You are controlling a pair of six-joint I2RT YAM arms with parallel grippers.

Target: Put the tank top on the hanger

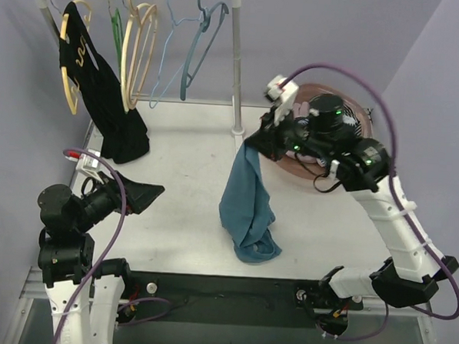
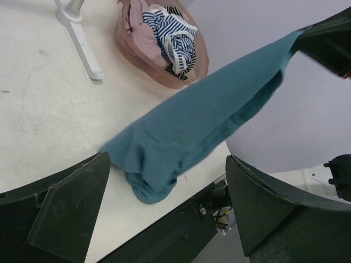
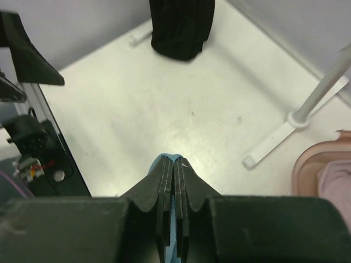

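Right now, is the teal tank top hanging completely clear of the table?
No, the right gripper pinches the top of the tank top, whose lower end lies bunched on the table.

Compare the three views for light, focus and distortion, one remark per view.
Top external: even, diffuse light, sharp except for the motion-blurred right gripper and arm, with only faint shadow beside the tank top on the table. Left wrist: tilted, wide-angle look; the open left gripper looms dark at the bottom corners, while the cloth is blurred by motion. Right wrist: the right gripper, shut on the tank top, is dark and close against a bright table.
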